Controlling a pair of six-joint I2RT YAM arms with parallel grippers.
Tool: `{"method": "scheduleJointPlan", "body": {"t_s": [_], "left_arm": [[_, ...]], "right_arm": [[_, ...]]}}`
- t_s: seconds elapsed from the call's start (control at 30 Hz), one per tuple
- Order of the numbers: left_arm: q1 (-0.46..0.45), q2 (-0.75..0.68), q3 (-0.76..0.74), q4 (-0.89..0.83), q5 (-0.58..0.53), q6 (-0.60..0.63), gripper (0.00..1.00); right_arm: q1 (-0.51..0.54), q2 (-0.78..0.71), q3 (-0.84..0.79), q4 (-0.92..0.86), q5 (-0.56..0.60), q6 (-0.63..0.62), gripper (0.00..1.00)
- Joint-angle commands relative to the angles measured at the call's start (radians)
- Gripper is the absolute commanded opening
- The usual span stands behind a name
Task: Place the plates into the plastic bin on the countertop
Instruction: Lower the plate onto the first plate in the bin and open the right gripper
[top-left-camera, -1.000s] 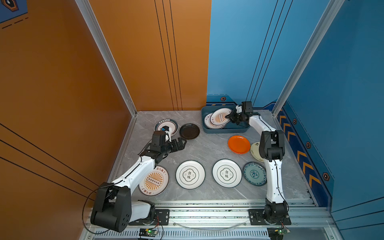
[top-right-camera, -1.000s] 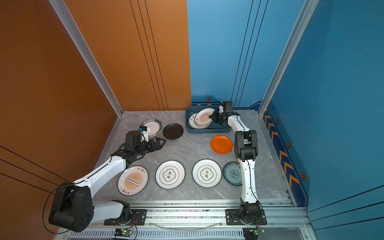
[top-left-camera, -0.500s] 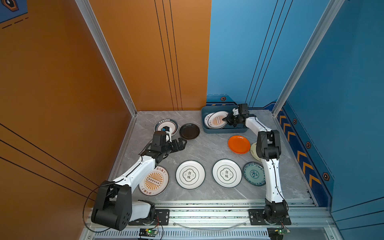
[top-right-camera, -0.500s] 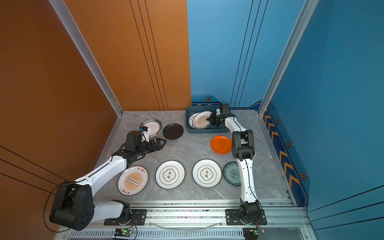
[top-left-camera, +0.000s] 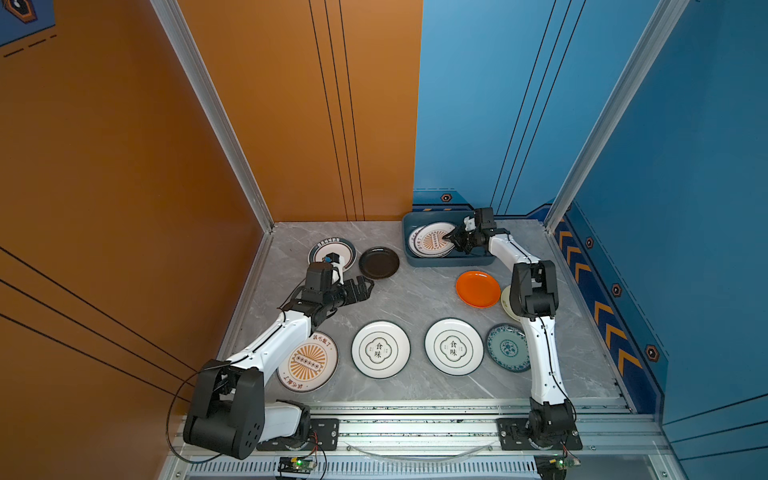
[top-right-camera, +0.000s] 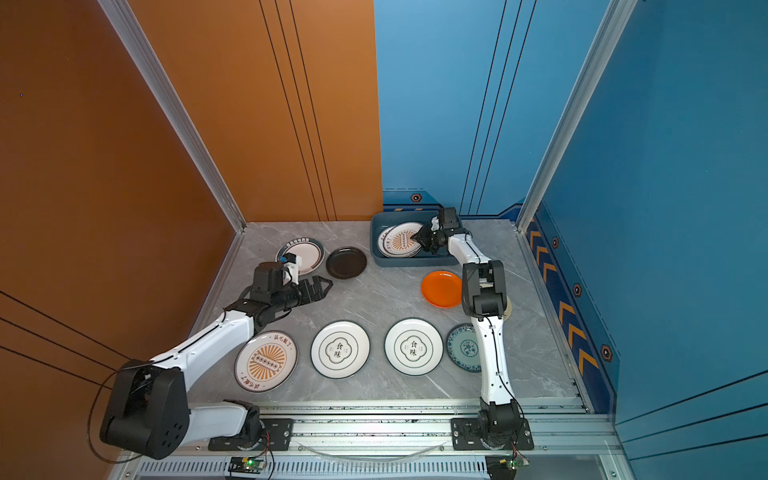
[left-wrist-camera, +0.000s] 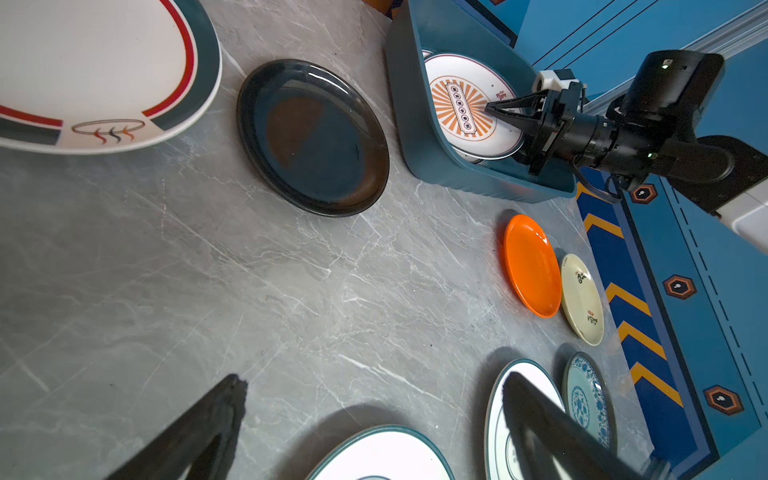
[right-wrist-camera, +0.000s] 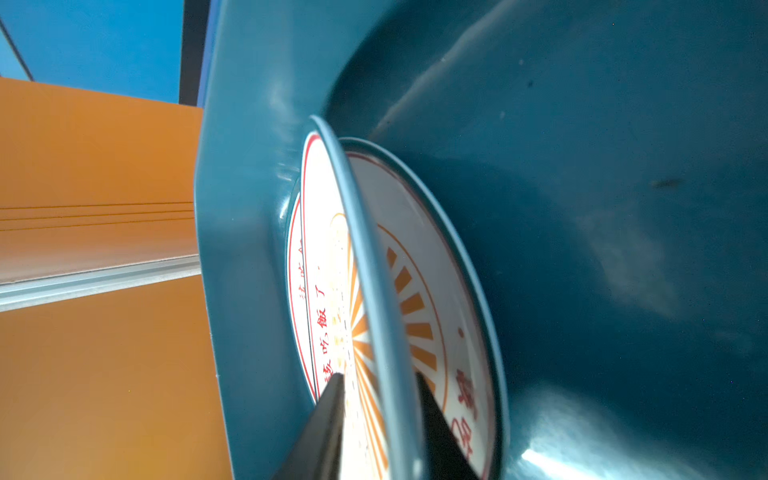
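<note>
Jaws of the right gripper (right-wrist-camera: 380, 378), slightly parted, straddle the rim of the round white orange-sunburst plate (top-left-camera: 428, 243) filling the left half of the dark teal plastic bin (top-left-camera: 449, 262).

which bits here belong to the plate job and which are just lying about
Job:
dark teal rectangular plastic bin, two white round orange-sunburst plates inside
on the grey marble countertop: third sunburst plate, two white green-emblem plates, dark-rimmed white plate, black plate, orange plate, cream plate, teal floral plate

Just there:
orange wall panel, blue wall panel, front aluminium rail; all fixed rig parts
</note>
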Motion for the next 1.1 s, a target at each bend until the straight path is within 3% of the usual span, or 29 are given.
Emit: {"method": "scheduleJointPlan", "body": {"t_s": [0.0, 0.3, 0.57, 1.07], "left_arm": [[-0.009, 0.012, -0.003, 0.024, 0.027, 0.016, 0.98], [-0.009, 0.013, -0.003, 0.025, 0.029, 0.016, 0.98], [-0.014, 0.022, -0.007, 0.025, 0.026, 0.021, 0.98], [-0.021, 0.020, -0.013, 0.022, 0.020, 0.026, 0.98]], "right_arm": [[0.004, 0.012, 0.037, -0.043, 0.000, -0.022, 0.38], [0.010, -0.016, 0.061, -0.127, 0.029, -0.095, 0.45], [0.036, -0.006, 0.202, -0.381, 0.183, -0.243, 0.47], [0.048, -0.019, 0.215, -0.473, 0.290, -0.316, 0.48]]}}
